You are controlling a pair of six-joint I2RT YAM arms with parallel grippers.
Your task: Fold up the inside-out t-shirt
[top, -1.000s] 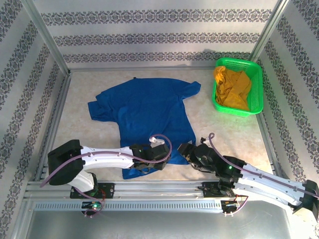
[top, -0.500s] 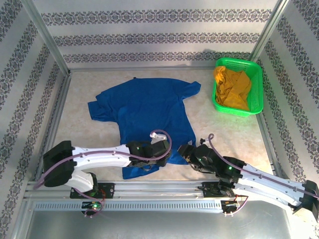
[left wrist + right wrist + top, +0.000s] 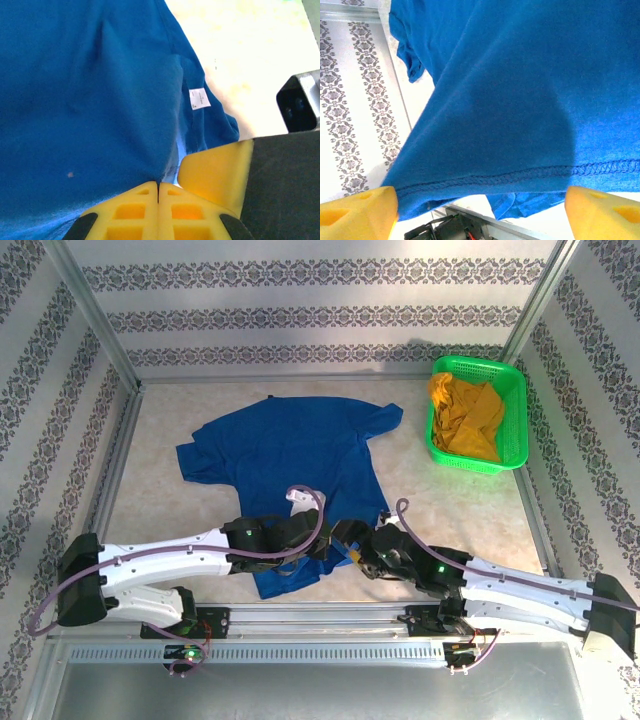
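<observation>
**Top view:** shirt (image 3: 285, 455) lies spread mid-table (image 3: 450, 510); left pincer (image 3: 335, 538) and right pincer (image 3: 362, 552) have met at its near hem.
**Left wrist view:** left pincer (image 3: 158, 187), newly clamped on the shirt (image 3: 75, 100), tents it.
**Right wrist view:** right pincer (image 3: 480, 202), widened, straddles the hem (image 3: 520, 175), which it has not yet gripped.

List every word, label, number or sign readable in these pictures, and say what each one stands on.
White tag on the blue t-shirt, left wrist view: faint printed marks, too small and blurred to read.
Wall stripes: ornament, not lettering.
No other words, brands, numbers or signs can be read.
</observation>
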